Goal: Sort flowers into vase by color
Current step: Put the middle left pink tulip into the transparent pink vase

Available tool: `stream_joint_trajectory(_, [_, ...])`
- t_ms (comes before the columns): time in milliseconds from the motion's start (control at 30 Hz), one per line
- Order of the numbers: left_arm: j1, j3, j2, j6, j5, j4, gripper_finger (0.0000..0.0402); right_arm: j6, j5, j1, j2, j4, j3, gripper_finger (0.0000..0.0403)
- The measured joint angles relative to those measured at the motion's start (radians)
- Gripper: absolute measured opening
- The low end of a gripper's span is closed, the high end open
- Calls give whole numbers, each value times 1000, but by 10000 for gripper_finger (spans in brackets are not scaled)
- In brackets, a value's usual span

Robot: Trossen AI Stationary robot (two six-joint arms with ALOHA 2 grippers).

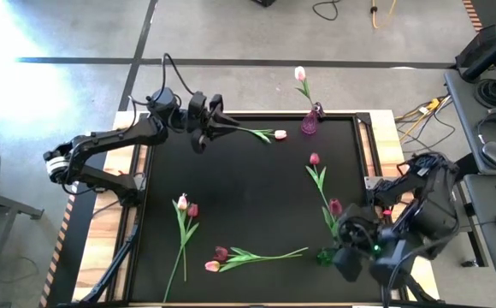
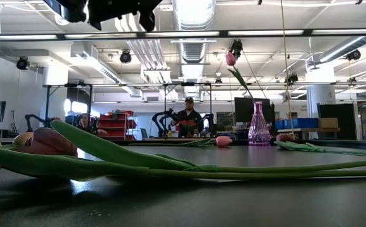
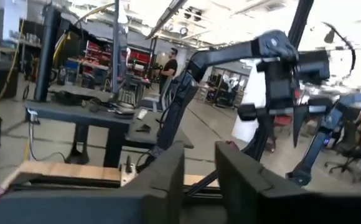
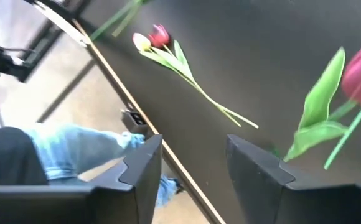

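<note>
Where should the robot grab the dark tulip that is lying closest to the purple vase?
Probably the thin green stem of the dark tulip, past its leaves, coming straight down from above. The tulip lies flat on the black table, so fingers set crosswise can straddle the stem. The head looks soft and easy to crush.

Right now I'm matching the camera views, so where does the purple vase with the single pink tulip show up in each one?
High view: purple vase at the mat's far edge, right of centre.
Low view: it stands right of centre in the distance, tulip leaning left.
Left wrist view: partly in it, blurred at the lower left edge.
Right wrist view: not in it.
Shared landmark: the pink tulip lying left of the vase, also in the low view.
</note>
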Motion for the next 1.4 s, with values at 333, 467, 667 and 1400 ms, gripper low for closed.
stream_joint_trajectory(333, [14,0,-41,95,-70,-186,2,-440,111,-150,-9,3,206,25])
stream_joint_trajectory(467, [14,0,-101,179,-158,-404,1,-708,117,-298,-21,2,228,12])
stream_joint_trajectory(667, [9,0,-223,228,-276,-770,0,-1050,-54,-656,-81,10,229,9])
stream_joint_trajectory(1400, [-570,-39,-539,-395,-866,-1419,0,-1553,-584,-1264,-523,380,-451,8])
